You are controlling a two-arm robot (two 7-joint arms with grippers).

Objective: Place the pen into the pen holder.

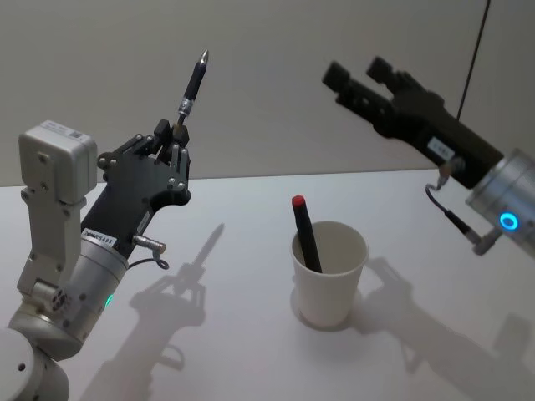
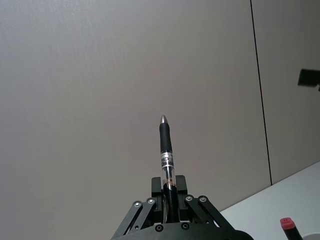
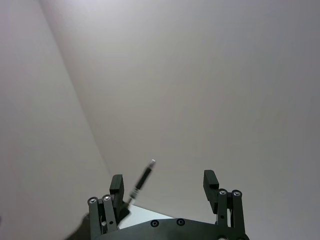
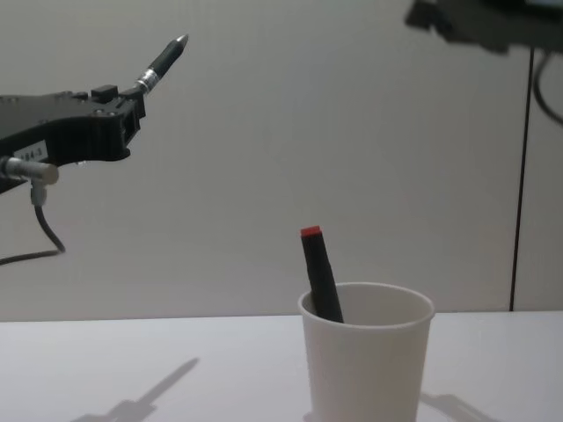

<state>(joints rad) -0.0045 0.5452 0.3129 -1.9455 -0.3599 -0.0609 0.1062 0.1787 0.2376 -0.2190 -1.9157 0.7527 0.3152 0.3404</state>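
Upper left of head view: pen (image 1: pixel 191 87), with black grip, silver tip pointing up and clear lower barrel. Left gripper (image 1: pixel 171 135) pinches its lower end, raised well above table. Pen holder (image 1: pixel 328 276), a white paper cup, stands upright at lower centre. Red-capped black marker (image 1: pixel 305 234) leans on its left rim; rest of mouth open. Right gripper (image 1: pixel 361 73) at upper right, fingers spread wide, nothing between them. White table (image 1: pixel 234 351) lies open all round cup; plain pale wall (image 1: pixel 276 100) behind.

Left tool (image 1: pixel 170 134) raised, clamped; right tool (image 1: pixel 358 71) raised, agape
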